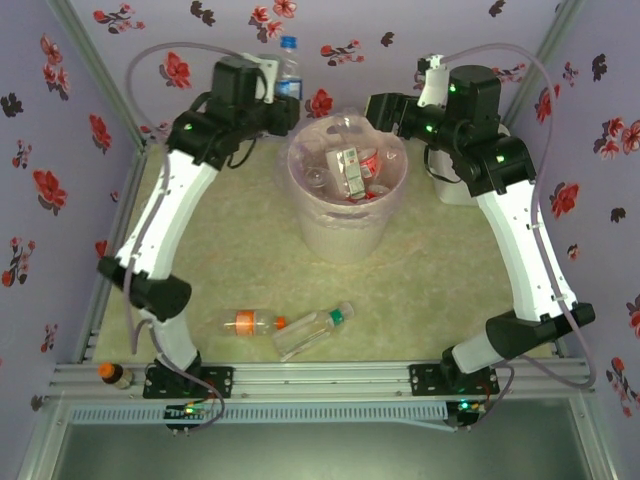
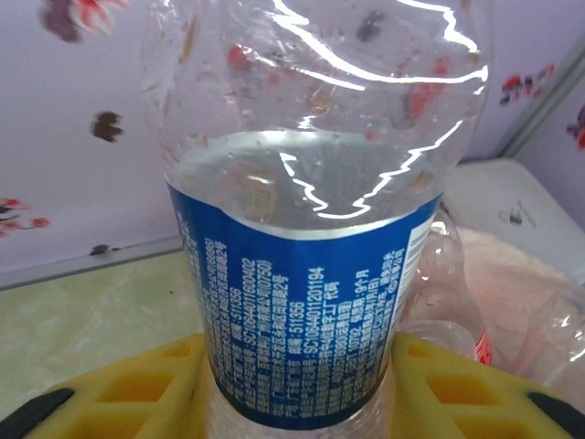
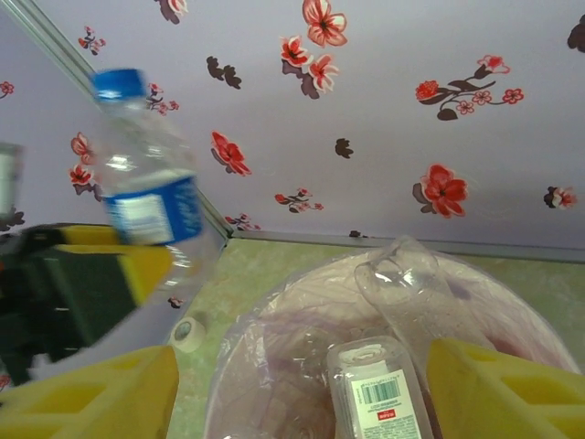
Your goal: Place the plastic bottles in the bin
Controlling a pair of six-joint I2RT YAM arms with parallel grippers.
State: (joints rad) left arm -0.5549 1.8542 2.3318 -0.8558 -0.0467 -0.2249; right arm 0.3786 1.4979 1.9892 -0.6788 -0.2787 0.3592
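Jaws of left gripper (image 2: 297, 393) clamped on clear plastic bottle with blue label and cap (image 2: 311, 274), just far-left of round pale bag-lined bin (image 1: 345, 235) | right gripper (image 3: 302, 402) jaws apart, empty, over bin's far-right rim | orange-labelled clear bottle (image 1: 252, 322), green-capped clear bottle (image 1: 312, 332) lying near-centre on table (image 1: 420, 300)

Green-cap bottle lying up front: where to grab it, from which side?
Mid-body of the green-cap bottle, straight down from above. It lies flat on the table, slanted, cap toward the far right, so set the jaws across its narrow width, square to that slant. Favour the cap half: the orange-label bottle has its cap close beside the base end.
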